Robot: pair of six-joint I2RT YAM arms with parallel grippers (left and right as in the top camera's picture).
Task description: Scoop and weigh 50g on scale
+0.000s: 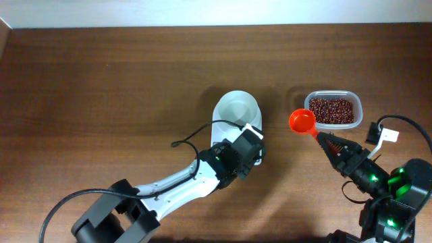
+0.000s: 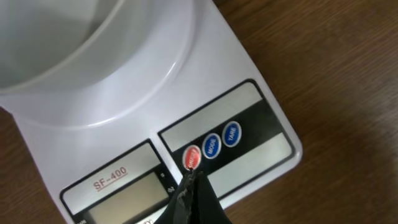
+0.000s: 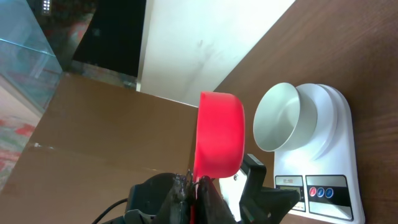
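The white scale (image 2: 261, 106) carries a round white bowl (image 1: 236, 109). My left gripper (image 2: 194, 177) is shut with nothing in it, and its tip touches the scale's red button (image 2: 191, 158), beside two blue buttons. In the overhead view the left gripper (image 1: 248, 138) covers most of the scale's body. My right gripper (image 1: 324, 138) is shut on the handle of a red scoop (image 1: 302, 121), whose cup shows no beans and hangs just left of the tub. The red-brown beans (image 1: 331, 110) lie in that tub. The right wrist view shows the scoop (image 3: 219, 134) and the scale (image 3: 329, 155).
The clear plastic tub (image 1: 356, 108) stands at the right, about a hand's width from the bowl. Brown tabletop stretches left and back to a pale wall edge (image 1: 202, 13). A white bracket holds the camera on the right arm.
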